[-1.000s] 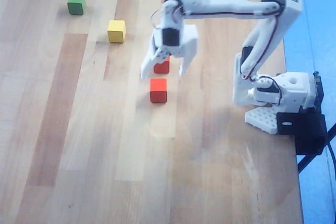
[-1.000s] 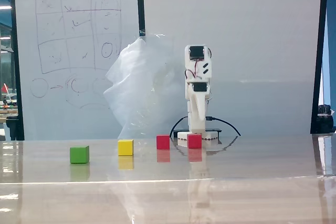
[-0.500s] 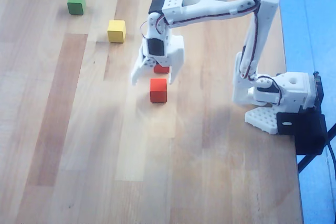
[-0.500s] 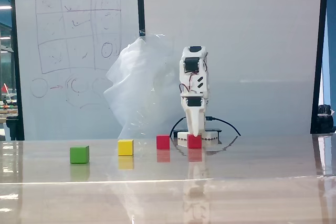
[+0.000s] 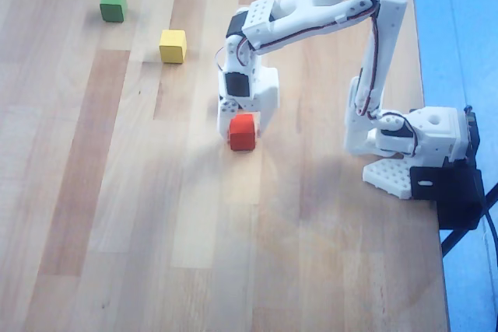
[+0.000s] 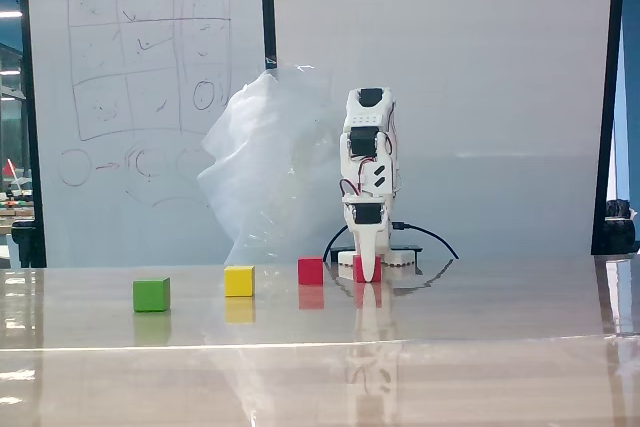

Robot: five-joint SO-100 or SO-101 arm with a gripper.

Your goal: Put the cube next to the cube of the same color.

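A red-orange cube (image 5: pixel 242 133) rests on the wooden table between the fingers of my gripper (image 5: pixel 246 126). The jaws stand on either side of it, and a small gap shows at the right finger, so the gripper looks open around it. In the fixed view this cube (image 6: pixel 358 269) sits on the table, partly behind the lowered white finger (image 6: pixel 370 259). The other red-orange cube (image 6: pixel 311 270) stands a short way to its left in the fixed view. In the overhead view the arm hides it.
A yellow cube (image 5: pixel 173 46) (image 6: pixel 239 281) and a green cube (image 5: pixel 113 5) (image 6: pixel 151 294) stand further along the same line. The arm's base (image 5: pixel 412 145) sits at the table's right edge in the overhead view. A whiteboard and a plastic sheet stand behind.
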